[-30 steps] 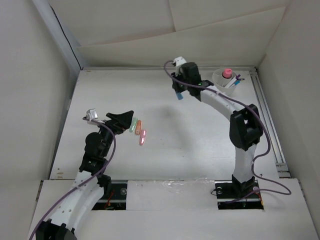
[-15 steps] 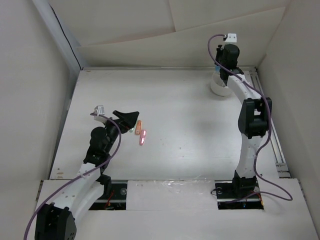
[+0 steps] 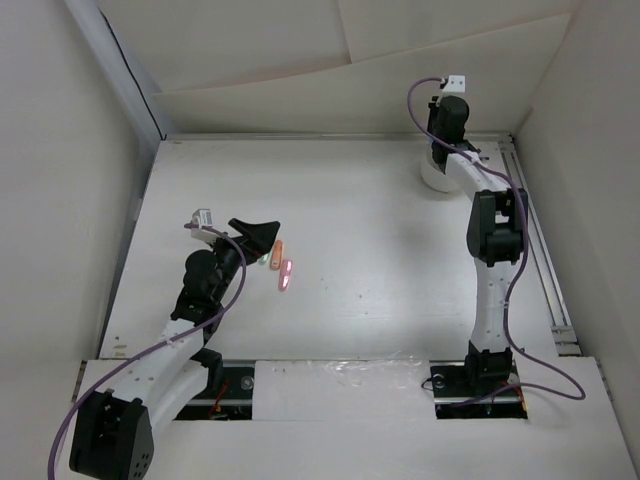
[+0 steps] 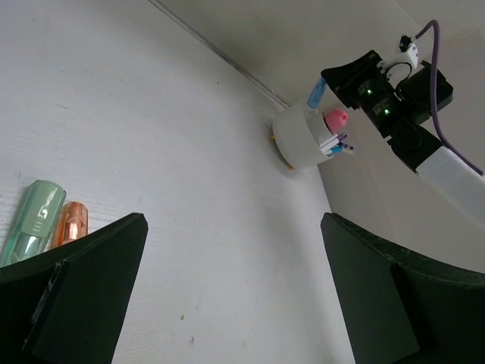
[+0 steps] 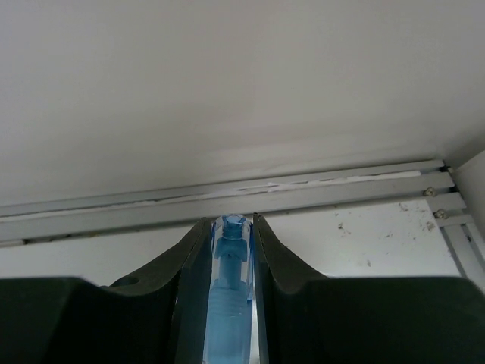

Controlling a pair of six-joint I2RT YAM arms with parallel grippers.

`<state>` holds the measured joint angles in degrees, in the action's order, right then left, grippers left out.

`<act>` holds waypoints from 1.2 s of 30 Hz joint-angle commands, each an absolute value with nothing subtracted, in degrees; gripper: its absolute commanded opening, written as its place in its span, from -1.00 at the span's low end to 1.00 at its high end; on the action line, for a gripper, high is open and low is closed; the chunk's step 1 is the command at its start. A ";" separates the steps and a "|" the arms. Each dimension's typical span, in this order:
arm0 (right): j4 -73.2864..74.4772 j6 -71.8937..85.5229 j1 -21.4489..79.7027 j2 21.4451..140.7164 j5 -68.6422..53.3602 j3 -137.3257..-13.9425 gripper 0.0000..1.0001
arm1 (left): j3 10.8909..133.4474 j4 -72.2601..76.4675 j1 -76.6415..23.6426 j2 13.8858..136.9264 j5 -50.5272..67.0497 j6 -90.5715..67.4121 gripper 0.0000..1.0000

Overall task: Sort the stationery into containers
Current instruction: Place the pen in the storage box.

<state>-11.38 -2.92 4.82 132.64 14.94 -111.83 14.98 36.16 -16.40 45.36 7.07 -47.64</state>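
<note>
Overhead and wrist views, sorting task. The white table (image 3: pixel 380 260) carries everything I am watching, and I place each item against the round white cup (image 3: pixel 435 175), which stands in the table's far right corner. The right arm (image 3: pixel 490 240) reaches up and over that cup, while the left arm (image 3: pixel 200 290) bends over the left side of the table, well apart from the cup. The left gripper (image 4: pixel 233 220) hangs over the table with its jaws spread wide and nothing between them. The right gripper (image 5: pixel 233 221) hovers directly above the cup with its jaws drawn narrow, pinching a blue highlighter (image 5: pixel 229 318) lengthwise. In the left wrist view this highlighter tilts down toward the cup's rim, and I cannot tell whether it touches the rim. Three more highlighters lie on the table far from the cup, just beside the left gripper. The green highlighter (image 4: pixel 34 220) and the orange highlighter (image 4: pixel 72 224) lie side by side and touching. The pink highlighter (image 3: pixel 287 275) lies just beyond the orange one, toward the table's near edge. Inside the cup a small pink capped bottle (image 4: pixel 336 117) stands upright, and a few thin pens (image 4: pixel 337 145) lean out over the rim beside it; which compartments hold them I cannot tell.
</note>
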 commanded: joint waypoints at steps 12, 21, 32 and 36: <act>-18.81 -7.11 4.48 133.59 21.62 -114.35 -1.00 | 15.21 40.78 -16.44 45.62 7.12 -47.02 1.00; -18.81 -7.12 4.48 134.65 20.57 -113.82 -1.00 | 15.21 40.78 -16.44 45.62 7.12 -47.02 1.00; -19.42 -5.45 4.48 134.65 20.04 -110.75 -0.98 | 15.21 40.78 -16.44 45.62 7.12 -47.02 1.00; -20.74 -5.45 4.48 133.60 20.04 -108.02 -0.98 | 15.21 40.78 -16.44 45.62 7.12 -47.02 1.00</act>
